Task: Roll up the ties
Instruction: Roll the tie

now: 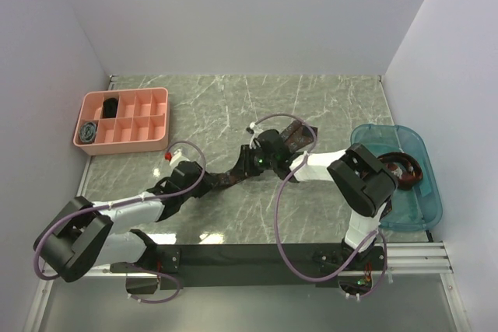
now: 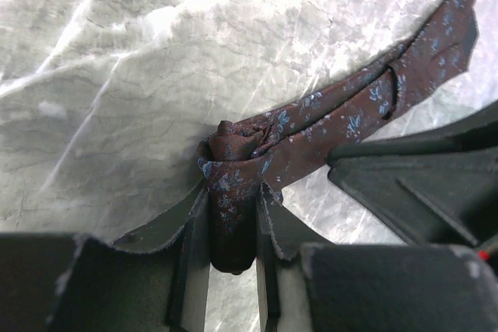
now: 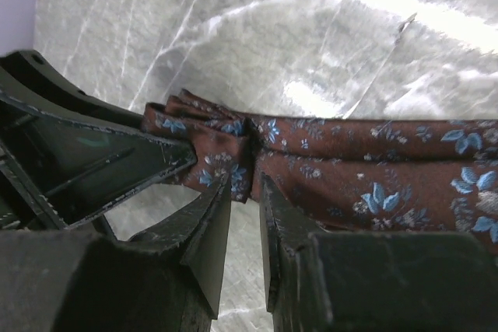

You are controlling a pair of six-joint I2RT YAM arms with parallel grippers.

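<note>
A dark maroon tie (image 1: 233, 175) with small blue flowers lies across the middle of the table, its wide end (image 1: 292, 134) toward the back right. My left gripper (image 1: 204, 182) is shut on the tie's folded, partly rolled end; in the left wrist view the gripper (image 2: 232, 196) has the bunched fabric between its fingers, and the strip (image 2: 342, 110) runs off to the upper right. My right gripper (image 1: 253, 162) sits close beside it. In the right wrist view the gripper (image 3: 245, 184) is nearly closed, its empty tips slightly apart over the edge of the tie (image 3: 350, 161) by a fold.
A pink divided tray (image 1: 124, 148) at the back left holds a black coil (image 1: 111, 105) and a grey coil (image 1: 89, 131). A blue bin (image 1: 420, 215) at the right holds more ties (image 1: 398, 169). Purple cables loop over both arms. The left gripper (image 3: 85, 153) crowds the right wrist view.
</note>
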